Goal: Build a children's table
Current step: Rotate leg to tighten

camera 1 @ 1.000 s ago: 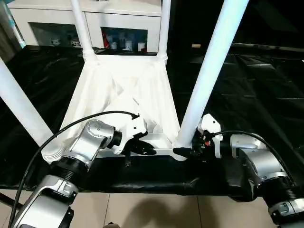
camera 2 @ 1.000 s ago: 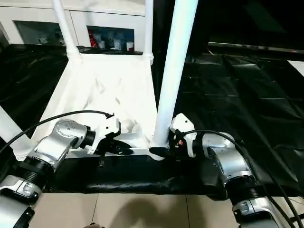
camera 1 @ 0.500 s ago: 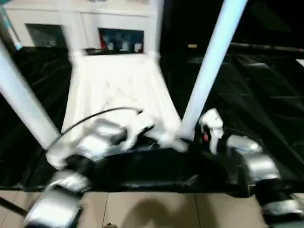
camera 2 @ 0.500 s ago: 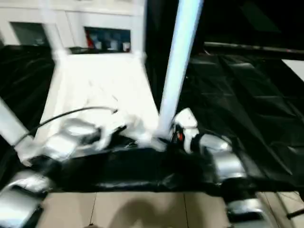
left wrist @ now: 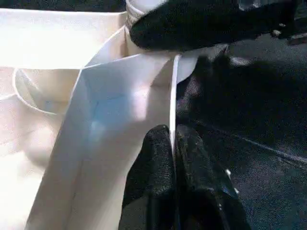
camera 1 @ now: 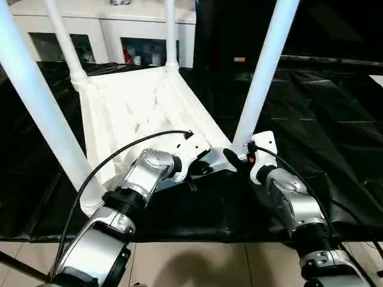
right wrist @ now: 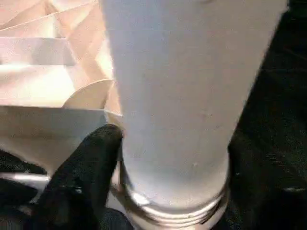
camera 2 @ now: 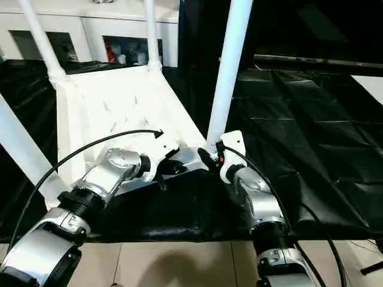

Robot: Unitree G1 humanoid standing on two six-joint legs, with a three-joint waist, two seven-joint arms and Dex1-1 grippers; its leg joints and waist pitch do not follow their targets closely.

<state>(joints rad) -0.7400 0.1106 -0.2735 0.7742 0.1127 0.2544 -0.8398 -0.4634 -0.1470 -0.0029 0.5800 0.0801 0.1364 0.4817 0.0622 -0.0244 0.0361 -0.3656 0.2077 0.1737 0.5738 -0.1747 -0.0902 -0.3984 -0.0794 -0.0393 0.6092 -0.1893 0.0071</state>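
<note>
Four long white tubular legs rise from the rounded corner sockets of the small white plastic children's table (camera 1: 143,113), which lies upside down, ribbed underside up, on the black-cloth-covered surface (camera 1: 335,113). At the table's near edge, the left end effector (left wrist: 173,143) has its two black fingers pressed together on the thin white rim wall, pinching it just beside the near right corner socket. The right end effector (camera 1: 230,160) sits at that same socket, at the foot of the near right leg (camera 1: 263,72); one black finger (right wrist: 86,167) rests against the leg's base just above its threaded collar, and this end effector is partly closed. White cabinets (camera 1: 119,30) stand beyond the table's far edge.
</note>
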